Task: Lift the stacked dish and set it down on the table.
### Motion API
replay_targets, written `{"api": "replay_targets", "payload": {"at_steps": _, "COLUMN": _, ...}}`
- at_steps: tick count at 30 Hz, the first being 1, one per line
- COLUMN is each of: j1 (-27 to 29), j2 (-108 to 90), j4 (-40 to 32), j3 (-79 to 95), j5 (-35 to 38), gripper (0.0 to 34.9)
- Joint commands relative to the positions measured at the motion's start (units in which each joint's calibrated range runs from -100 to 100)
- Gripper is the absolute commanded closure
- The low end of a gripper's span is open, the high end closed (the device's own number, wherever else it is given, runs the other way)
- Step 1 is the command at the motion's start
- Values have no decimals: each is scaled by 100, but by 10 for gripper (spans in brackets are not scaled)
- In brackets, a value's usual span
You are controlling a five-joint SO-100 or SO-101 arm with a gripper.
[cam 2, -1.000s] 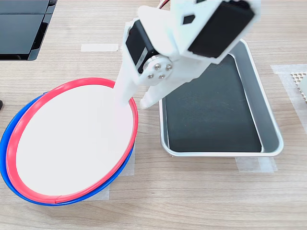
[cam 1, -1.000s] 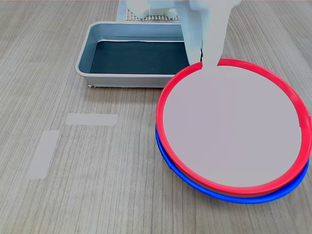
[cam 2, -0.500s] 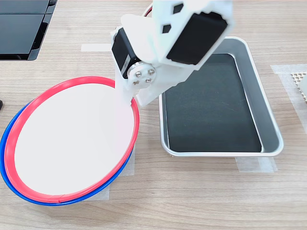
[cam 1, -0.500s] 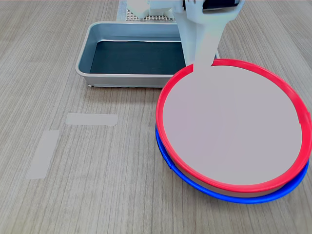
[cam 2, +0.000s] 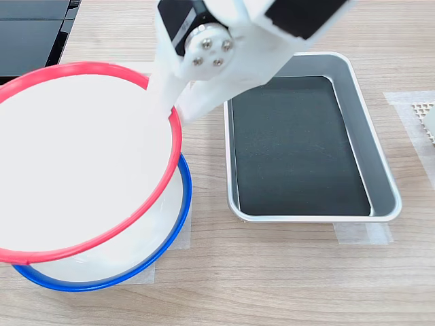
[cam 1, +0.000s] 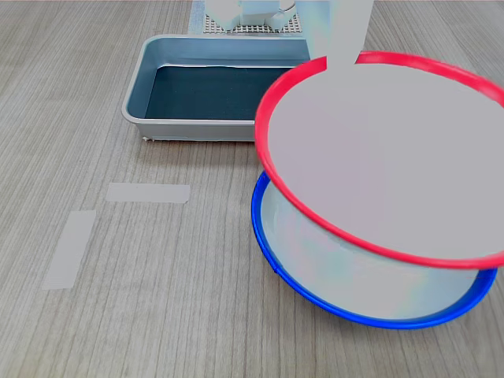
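Observation:
The stacked dish [cam 1: 386, 157] [cam 2: 75, 156], red-rimmed with a pale flat centre, hangs in the air, tilted, above a blue-rimmed plate [cam 1: 315, 260] [cam 2: 160, 234] that rests on the table [cam 1: 118, 299] [cam 2: 272, 285]. My white gripper [cam 1: 337, 59] [cam 2: 166, 102] is shut on the dish's rim: at its far edge in the first exterior view, at its right edge in the second exterior view. One finger lies over the dish's face; the other is hidden under the rim.
A grey rectangular tray [cam 1: 150, 79] [cam 2: 380, 176] with a dark bottom stands beside the plates. Pale tape strips [cam 1: 148, 192] lie on the wood at the first exterior view's left. A dark flat device [cam 2: 30, 41] sits at the second exterior view's top left.
The red-rimmed dish has risen off the blue-rimmed plate with the gripper, which moved upward. The blue plate's pale inside now shows.

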Motion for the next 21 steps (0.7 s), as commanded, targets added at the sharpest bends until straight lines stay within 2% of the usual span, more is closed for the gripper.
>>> {"api": "replay_targets", "payload": {"at_steps": 1, "j1": 186, "j2": -602, "j4": -70, "j3": -63, "j5": 63, "gripper": 349}}
{"api": "replay_targets", "payload": {"at_steps": 14, "j1": 2059, "j2": -414, "j4": 310, "j3": -81, "j5": 532, "gripper": 349}}
{"api": "replay_targets", "payload": {"at_steps": 21, "j1": 2633, "j2": 30, "j4": 236, "j3": 74, "j5": 723, "gripper": 349}}
